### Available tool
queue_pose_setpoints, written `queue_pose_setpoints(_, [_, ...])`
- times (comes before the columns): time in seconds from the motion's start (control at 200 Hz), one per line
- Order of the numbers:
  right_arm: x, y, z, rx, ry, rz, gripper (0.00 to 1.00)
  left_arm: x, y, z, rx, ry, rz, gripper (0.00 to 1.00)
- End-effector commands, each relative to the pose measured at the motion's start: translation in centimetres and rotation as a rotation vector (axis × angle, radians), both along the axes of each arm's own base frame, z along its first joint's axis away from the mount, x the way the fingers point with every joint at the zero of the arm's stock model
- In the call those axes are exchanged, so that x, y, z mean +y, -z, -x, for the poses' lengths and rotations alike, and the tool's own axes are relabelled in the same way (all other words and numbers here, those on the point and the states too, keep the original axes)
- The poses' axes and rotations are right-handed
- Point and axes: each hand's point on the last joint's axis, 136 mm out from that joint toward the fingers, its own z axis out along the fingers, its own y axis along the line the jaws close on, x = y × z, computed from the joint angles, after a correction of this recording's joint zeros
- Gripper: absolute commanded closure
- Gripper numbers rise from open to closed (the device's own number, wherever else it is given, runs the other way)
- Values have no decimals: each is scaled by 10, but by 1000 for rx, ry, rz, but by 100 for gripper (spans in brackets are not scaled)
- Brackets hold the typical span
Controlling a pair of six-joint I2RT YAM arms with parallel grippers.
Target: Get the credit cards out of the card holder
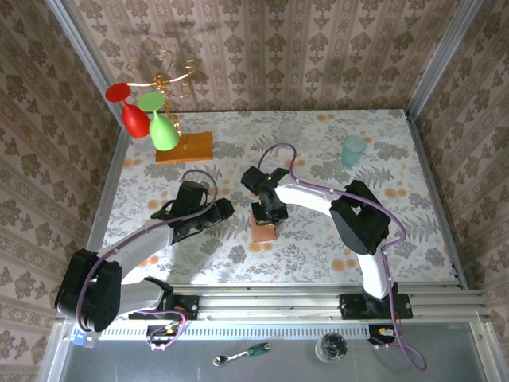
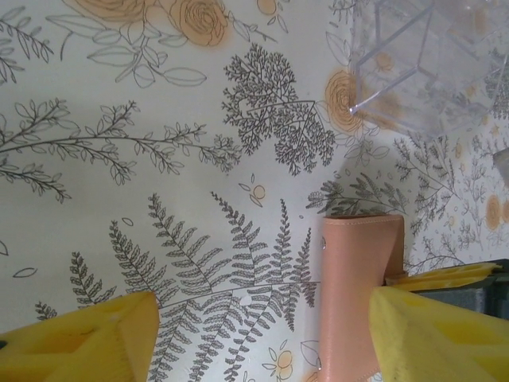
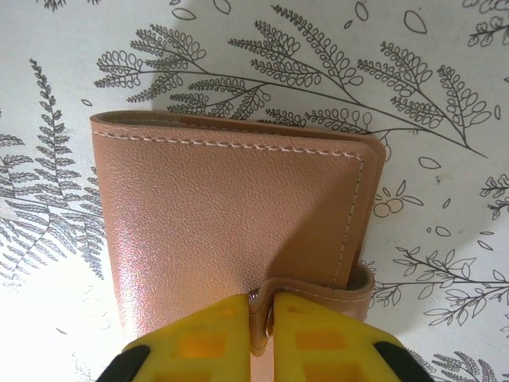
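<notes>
Card holder [image 3: 238,215] folded closed, flat near table [image 1: 398,159] centre; no cards out yet. Right gripper [image 3: 264,318] pinches its clasp tab [image 3: 318,290]. Left gripper [image 2: 262,330] at its 9 o'clock, jaws spread, empty.

Showing glossy white links [image 1: 135,248] between bulky black joints [image 1: 359,223], trailing thin purple cables [image 1: 278,148] looping along both arms, and ending in bright yellow fingers [image 3: 199,346] edged with black at the corners.
</notes>
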Motion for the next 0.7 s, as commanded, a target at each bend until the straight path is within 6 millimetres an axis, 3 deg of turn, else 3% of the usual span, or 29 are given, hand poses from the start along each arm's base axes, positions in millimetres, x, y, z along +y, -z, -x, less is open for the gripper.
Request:
queue_pose_setpoints(0.0, [-7, 28, 12, 57, 9, 50, 90, -10, 1, 1, 5, 19, 28, 29])
queue_pose_setpoints(0.11, [-5, 22, 11, 46, 10, 34, 88, -17, 1, 1, 11, 37, 31, 30])
queue_pose_setpoints(0.24, [-4, 1, 4, -1, 12, 13, 80, -24, -1, 0, 2, 47, 32, 30])
queue_pose_setpoints(0.44, [-12, -25, -6, -73, 19, 23, 76, -25, -4, -1, -9, 49, 26, 30])
queue_pose_setpoints(0.695, [-28, -34, -10, -91, 33, 41, 75, -24, -7, -1, -18, 52, 11, 30])
